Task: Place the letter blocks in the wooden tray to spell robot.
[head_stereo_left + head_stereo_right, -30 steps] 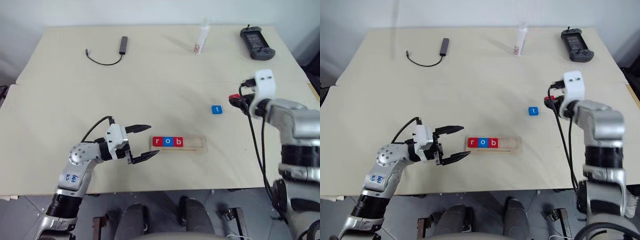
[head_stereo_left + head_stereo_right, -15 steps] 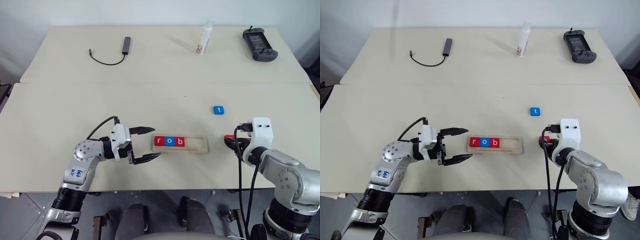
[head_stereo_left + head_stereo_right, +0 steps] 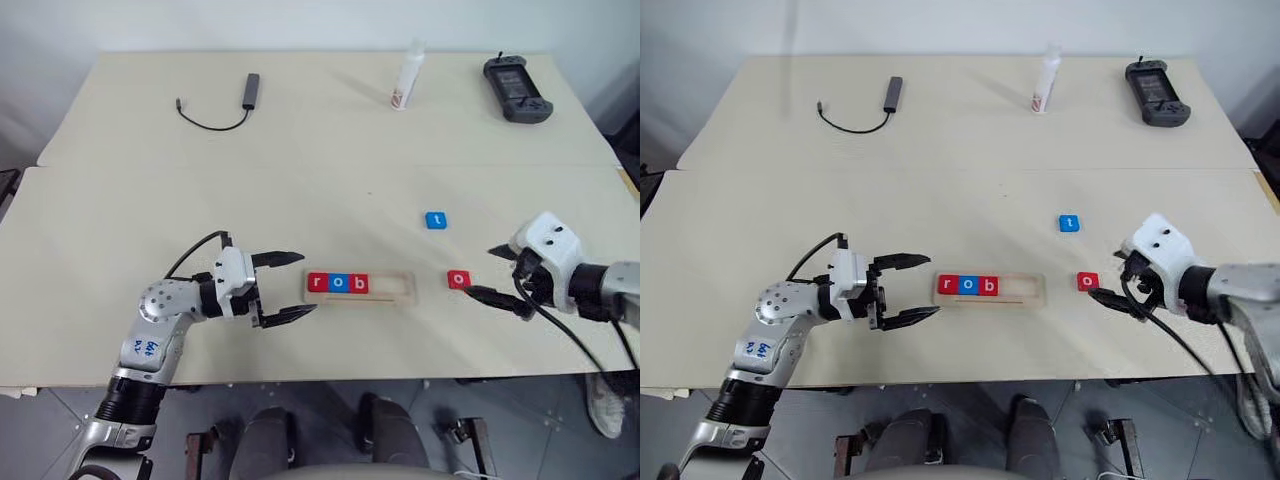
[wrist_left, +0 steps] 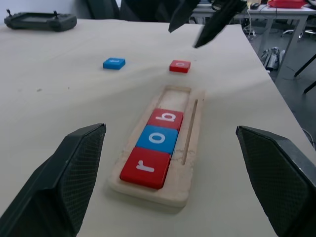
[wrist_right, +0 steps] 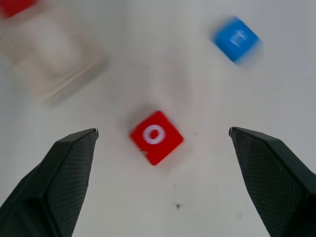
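The table (image 3: 330, 190) is seen with the tray (image 3: 395, 291) near its front edge; three blocks, r (image 3: 317, 282), o (image 3: 337, 283) and b (image 3: 358, 284), are seated at its left end. The left gripper (image 3: 292, 285) is held just left of the tray, jaws spread wide, empty. The right gripper (image 3: 495, 272) is spread wide too, empty, just right of the red o (image 3: 458, 279) lying on the table. The blue t (image 3: 435, 220) is set farther back.
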{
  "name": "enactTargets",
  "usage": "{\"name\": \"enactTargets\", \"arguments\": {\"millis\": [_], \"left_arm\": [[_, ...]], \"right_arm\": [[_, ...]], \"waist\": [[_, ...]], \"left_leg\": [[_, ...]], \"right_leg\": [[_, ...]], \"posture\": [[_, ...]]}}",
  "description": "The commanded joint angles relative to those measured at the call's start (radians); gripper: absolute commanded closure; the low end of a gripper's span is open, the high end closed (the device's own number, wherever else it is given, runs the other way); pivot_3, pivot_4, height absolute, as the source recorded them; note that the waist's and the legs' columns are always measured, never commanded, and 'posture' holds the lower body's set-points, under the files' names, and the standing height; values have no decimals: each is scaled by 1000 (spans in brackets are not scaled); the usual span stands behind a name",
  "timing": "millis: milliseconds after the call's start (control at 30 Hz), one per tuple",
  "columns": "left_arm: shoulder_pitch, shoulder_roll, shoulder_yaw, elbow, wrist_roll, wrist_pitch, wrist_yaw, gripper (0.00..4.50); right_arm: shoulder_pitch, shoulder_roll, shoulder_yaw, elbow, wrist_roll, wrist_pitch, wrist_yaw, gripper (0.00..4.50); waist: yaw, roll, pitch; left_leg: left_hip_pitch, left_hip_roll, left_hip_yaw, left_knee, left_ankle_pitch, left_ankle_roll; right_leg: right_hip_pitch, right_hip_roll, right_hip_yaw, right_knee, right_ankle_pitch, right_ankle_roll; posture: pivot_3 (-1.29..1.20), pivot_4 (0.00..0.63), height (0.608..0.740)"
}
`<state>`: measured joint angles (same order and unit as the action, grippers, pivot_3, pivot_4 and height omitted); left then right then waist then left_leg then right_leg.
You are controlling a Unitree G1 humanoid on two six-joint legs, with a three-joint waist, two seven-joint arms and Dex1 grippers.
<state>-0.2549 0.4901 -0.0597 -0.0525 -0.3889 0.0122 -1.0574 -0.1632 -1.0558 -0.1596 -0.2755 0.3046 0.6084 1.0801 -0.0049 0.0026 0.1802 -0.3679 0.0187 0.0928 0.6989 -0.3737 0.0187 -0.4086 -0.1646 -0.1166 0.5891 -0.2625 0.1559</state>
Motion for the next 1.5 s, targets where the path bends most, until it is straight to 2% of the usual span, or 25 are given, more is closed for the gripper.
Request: {"name": "enactTargets", "arguments": {"millis": [33, 167, 300, 400, 633, 667, 833, 933, 1000, 1300, 1467, 1500], "left_arm": [[11, 12, 8, -61, -33, 7, -21, 0], [19, 19, 9, -97, -45, 31, -28, 0], [31, 26, 15, -119, -49, 45, -31, 0], [44, 36, 21, -131, -48, 47, -28, 0], [45, 32, 24, -129, -39, 41, -11, 0], [47, 32, 24, -130, -37, 39, -8, 0], [57, 34, 32, -133, -34, 33, 6, 0], [73, 36, 39, -140, -31, 30, 19, 0], [83, 36, 41, -147, -29, 29, 28, 0], [113, 37, 42, -181, -23, 32, 71, 0], [122, 40, 44, -188, -24, 31, 86, 0], [123, 40, 43, -189, -24, 31, 89, 0]], "right_arm": [[-78, -24, 84, 181, -51, -234, 146, 43], [-262, 36, 220, 446, -129, -362, 222, 43], [-342, 76, 287, 564, -176, -376, 246, 43], [-371, 97, 311, 589, -178, -363, 278, 652], [-388, 104, 315, 564, -180, -393, 302, 2938], [-395, 106, 311, 541, -173, -387, 304, 3044], [-439, 135, 299, 368, -102, -245, 322, 3037], [-483, 155, 344, 209, -58, -20, 304, 3037], [-496, 183, 368, 148, -49, 48, 276, 3037], [-454, 225, 469, 122, -112, 20, 207, 3037], [-458, 256, 471, 123, -104, 34, 184, 3037], [-460, 261, 467, 126, -104, 34, 176, 2301]], "waist": [[0, 0, 0], [-2, 0, 0], [7, 0, 0], [4, 0, 0], [4, 0, 0], [4, 0, 0], [1, 1, 0], [3, 1, 0], [3, 1, 0], [15, 1, 0], [6, 1, 0], [5, 1, 0]], "left_leg": [[0, 0, 0, 0, 0, 0], [0, 1, 0, 2, 0, 0], [-1, 1, -1, 2, 0, 0], [-2, 1, -1, 2, 0, 0], [-2, 1, -1, 3, 0, 0], [-2, 1, -1, 3, 0, 0], [-2, 1, -1, 2, 0, 0], [-2, 2, -1, 3, 0, 0], [-2, 2, -2, 3, 0, -1], [-3, 1, -3, 4, 0, 0], [-3, 1, -2, 4, 0, 0], [-3, 1, -2, 4, 0, 0]], "right_leg": [[0, 0, 0, 0, 0, 0], [0, 0, 0, 1, 0, 0], [0, 0, -2, 1, 0, 0], [0, 0, -2, 0, 0, 0], [0, 0, -2, 1, 0, 0], [0, 0, -3, 1, 0, 0], [-1, 0, -2, 1, 0, 0], [-1, 0, -2, 1, 0, 0], [0, 0, -2, 1, 0, 0], [0, -1, -3, 1, 0, 0], [0, -1, -3, 2, 0, 0], [0, -1, -3, 2, 0, 0]], "posture": [[0, 150, 740], [0, 150, 740], [0, 150, 740], [0, 150, 740], [0, 150, 740], [0, 150, 740], [0, 150, 740], [0, 150, 740], [0, 150, 740], [0, 150, 740], [0, 150, 740], [0, 150, 740]]}}
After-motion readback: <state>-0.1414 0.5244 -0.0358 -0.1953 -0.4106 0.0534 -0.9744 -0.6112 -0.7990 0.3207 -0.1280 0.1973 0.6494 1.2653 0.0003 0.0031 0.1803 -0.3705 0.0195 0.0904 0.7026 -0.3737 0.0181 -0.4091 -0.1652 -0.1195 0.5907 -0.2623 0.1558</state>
